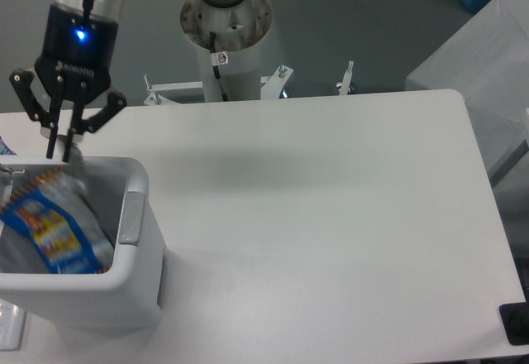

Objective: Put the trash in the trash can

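wrapper [51, 233]: still falling into the bin, at its left side, blurred; no contact with the tool.
bin [136, 215]: white, at the left end of the tabletop; rounded corners, thick rim, grey handle tab on the side wall.
tool [61, 150]: above the bin's back rim, fingers spread apart, nothing between them.
bottle: not made out anywhere; whether it lies in the bin under the wrapper cannot be told.
progress: wrapper judged nearly delivered; bottle's status unconfirmed, so completion cannot be signed off.
wrapper material: thin flat foil film, blue with yellow and orange print, silver showing at its upper edge; looks limp and light.
bin material: smooth moulded plastic, matt, rigid walls.
tabletop [331, 207]: white, smooth, rounded corner, right of the bin.
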Robot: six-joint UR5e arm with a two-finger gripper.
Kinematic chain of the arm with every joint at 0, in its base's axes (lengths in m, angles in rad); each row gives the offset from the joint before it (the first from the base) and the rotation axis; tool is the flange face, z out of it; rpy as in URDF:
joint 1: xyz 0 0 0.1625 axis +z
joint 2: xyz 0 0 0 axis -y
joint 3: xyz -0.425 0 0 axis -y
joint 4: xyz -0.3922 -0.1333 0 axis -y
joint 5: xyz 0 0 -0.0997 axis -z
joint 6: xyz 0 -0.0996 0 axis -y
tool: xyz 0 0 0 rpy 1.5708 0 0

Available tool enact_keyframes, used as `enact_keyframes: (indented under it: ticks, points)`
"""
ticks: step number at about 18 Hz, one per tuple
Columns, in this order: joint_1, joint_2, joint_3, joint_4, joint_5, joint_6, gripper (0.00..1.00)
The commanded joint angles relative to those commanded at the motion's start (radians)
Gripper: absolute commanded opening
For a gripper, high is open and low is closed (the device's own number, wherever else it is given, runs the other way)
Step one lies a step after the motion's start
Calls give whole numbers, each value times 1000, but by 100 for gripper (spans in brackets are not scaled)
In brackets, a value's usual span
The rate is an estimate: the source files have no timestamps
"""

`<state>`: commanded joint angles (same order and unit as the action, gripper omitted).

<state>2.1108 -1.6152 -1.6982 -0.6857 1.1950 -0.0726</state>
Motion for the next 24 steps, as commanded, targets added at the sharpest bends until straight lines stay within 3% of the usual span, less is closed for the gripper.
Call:
enact_keyframes:
  ticks: [2,6,13,15,21,24]
  points:
    - [21,-11,23,-3,0,100,100]
    - [145,-25,74,-3,-3,296,100]
    - [368,-25,160,-3,-8,417,100]
    - [400,-20,169,-5,-5,488,100]
    - [451,96,28,-32,18,854,100]
    - [453,133,-4,-63,38,916,100]
